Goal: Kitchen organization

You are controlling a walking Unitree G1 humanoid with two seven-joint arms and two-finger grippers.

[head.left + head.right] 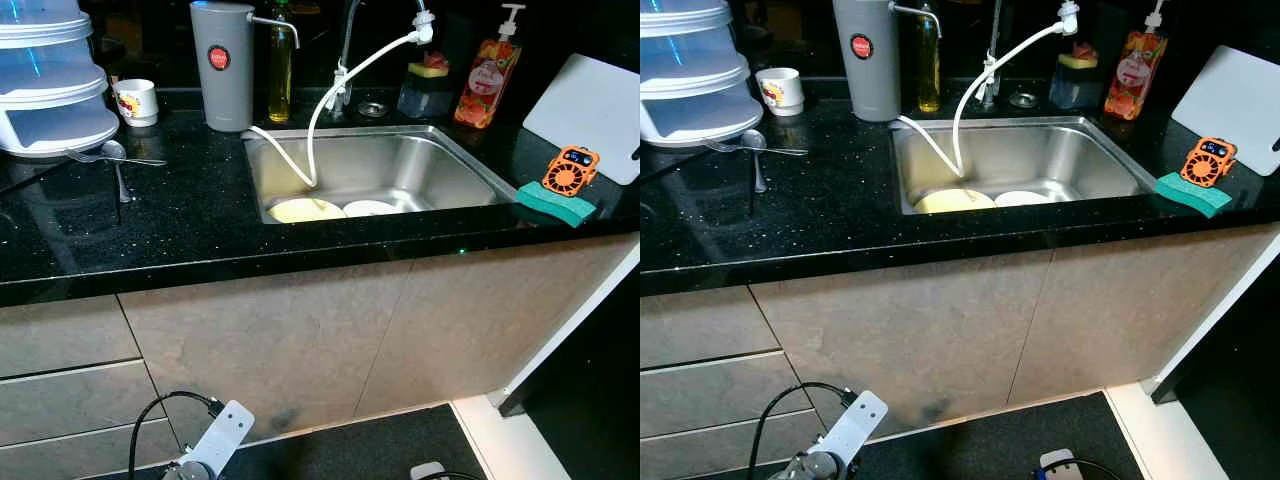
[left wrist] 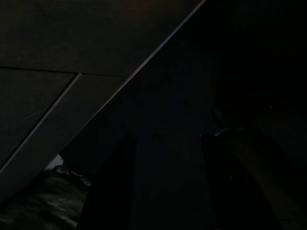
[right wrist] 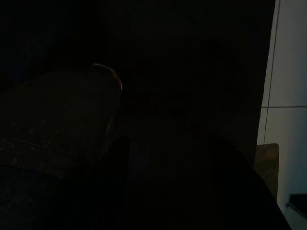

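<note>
Two round plates, one pale yellow [image 1: 306, 210] and one white [image 1: 370, 208], lie in your stainless steel sink [image 1: 450, 165]: likely wet, slippery, breakable, so grip a rim; both idle grippers' fingers appear apart.

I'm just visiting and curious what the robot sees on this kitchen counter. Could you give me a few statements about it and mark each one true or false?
1. Two plates lie in the steel sink. True.
2. The green sponge sits left of the sink. False: it lies right of it, with an orange gadget on it.
3. A spoon lies on the black counter near the white cup. True.
4. The white hose ends in the cup. False: it drops into the sink.
</note>
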